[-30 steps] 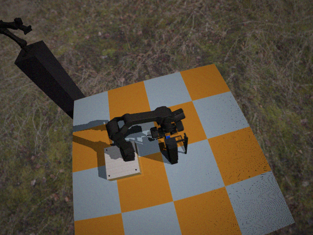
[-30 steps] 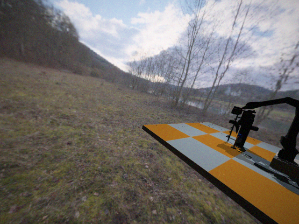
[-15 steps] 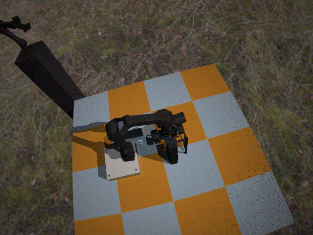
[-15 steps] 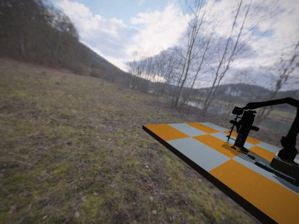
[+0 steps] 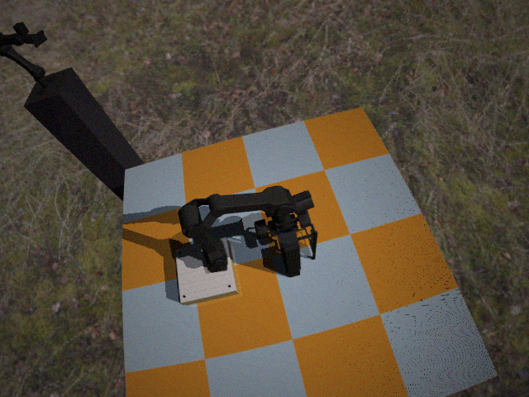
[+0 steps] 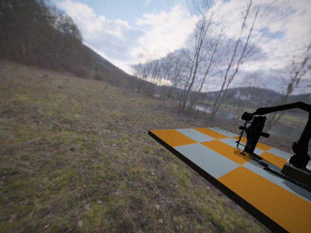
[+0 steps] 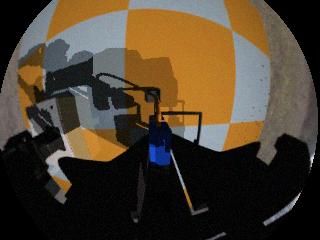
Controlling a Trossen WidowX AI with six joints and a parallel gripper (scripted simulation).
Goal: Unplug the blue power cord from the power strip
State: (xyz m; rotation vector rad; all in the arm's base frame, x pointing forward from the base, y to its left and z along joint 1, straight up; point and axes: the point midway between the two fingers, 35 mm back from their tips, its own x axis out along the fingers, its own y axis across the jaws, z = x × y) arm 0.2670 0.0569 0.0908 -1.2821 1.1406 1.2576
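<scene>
A grassy field with bare trees and hills surrounds a flat orange-and-grey checkered worktop [image 5: 397,260]. On it, a pale rectangular base plate [image 5: 205,284] carries the black six-joint arm [image 5: 239,203], which folds out and bends down over a dark rectangular power strip [image 5: 288,254] lying across a grey and an orange square. The black parallel-jaw gripper [image 7: 159,150] points straight down at the strip's near end, with a thin dark frame standing up beside it in the exterior view. In the wrist view the small blue plug [image 7: 159,146] sits between the dark fingers, which are narrowing around it; whether they already pinch it cannot be told. The thin cord [image 7: 182,183] runs from the plug upward and then left across the picture. A dark box-shaped post [image 5: 77,123] stands at the worktop's far left corner.
</scene>
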